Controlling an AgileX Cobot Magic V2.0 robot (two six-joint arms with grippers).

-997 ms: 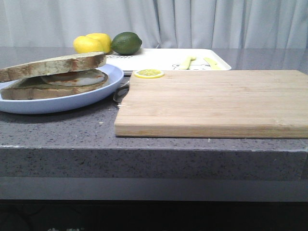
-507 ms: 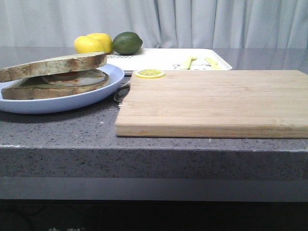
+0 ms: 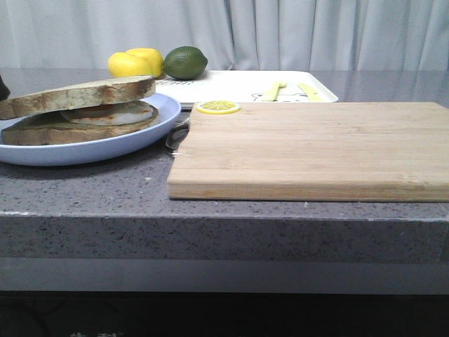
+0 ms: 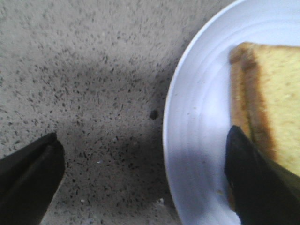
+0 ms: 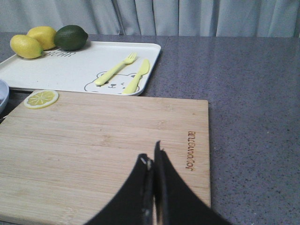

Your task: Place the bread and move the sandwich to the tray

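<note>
The sandwich (image 3: 84,109) lies on a pale blue plate (image 3: 140,137) at the left: a bare bread slice (image 3: 84,93) rests tilted on a white fried egg (image 3: 112,114) over a bottom slice. The cream tray (image 3: 238,86) with yellow cutlery shapes stands behind the cutting board and also shows in the right wrist view (image 5: 75,65). My left gripper (image 4: 140,183) is open and empty. One finger (image 4: 258,183) is over the plate beside the toast (image 4: 279,103), the other over the counter. My right gripper (image 5: 152,161) is shut and empty above the wooden cutting board (image 5: 93,145).
The cutting board (image 3: 316,147) fills the middle and right of the counter, a lemon slice (image 3: 217,107) on its far left corner. Two lemons (image 3: 133,63) and a lime (image 3: 184,62) sit at the tray's far left. The grey counter's front edge is near.
A dark sliver of the left arm has come into the front view at its far left edge. The sandwich, plate, board and tray have not moved.
</note>
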